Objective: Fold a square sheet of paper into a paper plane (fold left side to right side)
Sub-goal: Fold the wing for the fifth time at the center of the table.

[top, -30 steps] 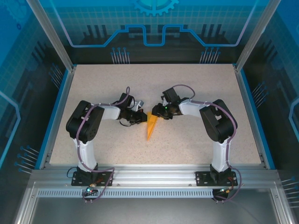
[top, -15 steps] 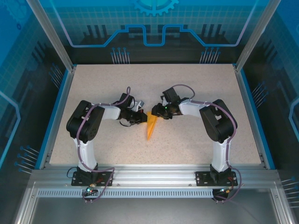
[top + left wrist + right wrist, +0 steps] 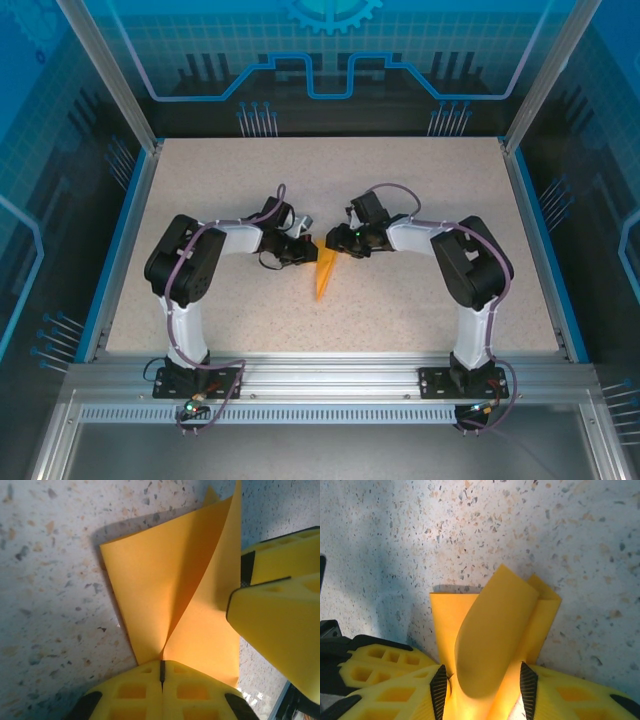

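Note:
The orange sheet of paper (image 3: 323,273) lies mid-table, folded into a narrow triangle with its tip toward the near edge. My left gripper (image 3: 308,252) reaches its wide far end from the left and is shut on the paper at a crease (image 3: 162,662), from which two flaps (image 3: 150,580) rise apart. My right gripper (image 3: 334,245) comes in from the right. Its jaws (image 3: 480,680) stand apart, and a curled, raised flap (image 3: 490,625) bulges between the black pads. The right gripper's yellow fingers (image 3: 280,620) show beside the paper in the left wrist view.
The speckled tabletop (image 3: 420,190) is bounded by blue rails left and right, an aluminium frame rail (image 3: 320,375) along the near edge, and glass walls beyond. Both arm bases stand at the near edge.
The left arm's wrist has shifted slightly to the right. The paper and the right gripper stay in nearly the same place.

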You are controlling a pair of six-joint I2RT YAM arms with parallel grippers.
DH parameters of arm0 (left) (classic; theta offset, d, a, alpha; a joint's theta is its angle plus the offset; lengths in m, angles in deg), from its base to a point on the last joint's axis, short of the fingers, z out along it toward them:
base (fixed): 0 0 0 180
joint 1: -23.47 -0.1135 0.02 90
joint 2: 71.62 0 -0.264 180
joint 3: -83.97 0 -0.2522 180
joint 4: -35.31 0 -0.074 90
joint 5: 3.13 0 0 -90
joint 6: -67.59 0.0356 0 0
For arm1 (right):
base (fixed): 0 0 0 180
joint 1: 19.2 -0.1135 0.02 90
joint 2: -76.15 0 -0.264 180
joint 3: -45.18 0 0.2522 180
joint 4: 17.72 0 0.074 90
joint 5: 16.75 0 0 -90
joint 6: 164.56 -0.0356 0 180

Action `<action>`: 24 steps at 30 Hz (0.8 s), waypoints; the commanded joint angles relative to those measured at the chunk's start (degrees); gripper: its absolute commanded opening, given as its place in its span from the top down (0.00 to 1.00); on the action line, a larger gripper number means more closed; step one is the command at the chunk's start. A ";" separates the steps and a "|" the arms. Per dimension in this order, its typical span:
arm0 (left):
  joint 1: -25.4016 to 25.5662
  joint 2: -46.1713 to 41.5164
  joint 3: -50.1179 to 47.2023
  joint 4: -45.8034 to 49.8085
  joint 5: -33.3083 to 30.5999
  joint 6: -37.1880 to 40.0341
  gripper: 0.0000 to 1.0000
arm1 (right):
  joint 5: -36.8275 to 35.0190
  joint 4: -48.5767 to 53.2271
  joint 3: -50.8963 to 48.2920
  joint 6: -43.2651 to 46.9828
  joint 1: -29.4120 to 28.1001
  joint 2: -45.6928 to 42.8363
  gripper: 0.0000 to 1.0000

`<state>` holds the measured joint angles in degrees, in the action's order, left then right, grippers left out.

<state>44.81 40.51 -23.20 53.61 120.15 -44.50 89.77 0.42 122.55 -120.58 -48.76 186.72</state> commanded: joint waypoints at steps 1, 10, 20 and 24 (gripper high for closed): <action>1.62 4.58 -1.00 5.86 -8.20 1.85 1.00 | -0.09 -1.47 -1.61 0.71 0.45 -2.93 0.53; 1.81 5.20 -0.45 6.98 -9.56 2.03 1.00 | -0.21 -2.14 -3.30 0.78 0.88 -4.56 0.53; 1.97 5.12 -0.09 7.46 -10.07 2.25 1.00 | 0.35 -3.15 -6.28 1.75 1.11 -8.53 0.77; 2.02 5.02 -0.09 7.59 -10.16 2.23 1.00 | 2.52 -5.23 -6.63 1.46 0.78 -7.53 0.96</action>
<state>45.49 40.93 -21.80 55.27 118.92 -44.28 90.09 -3.18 116.72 -119.42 -48.35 179.33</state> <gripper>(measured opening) 0.056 0.069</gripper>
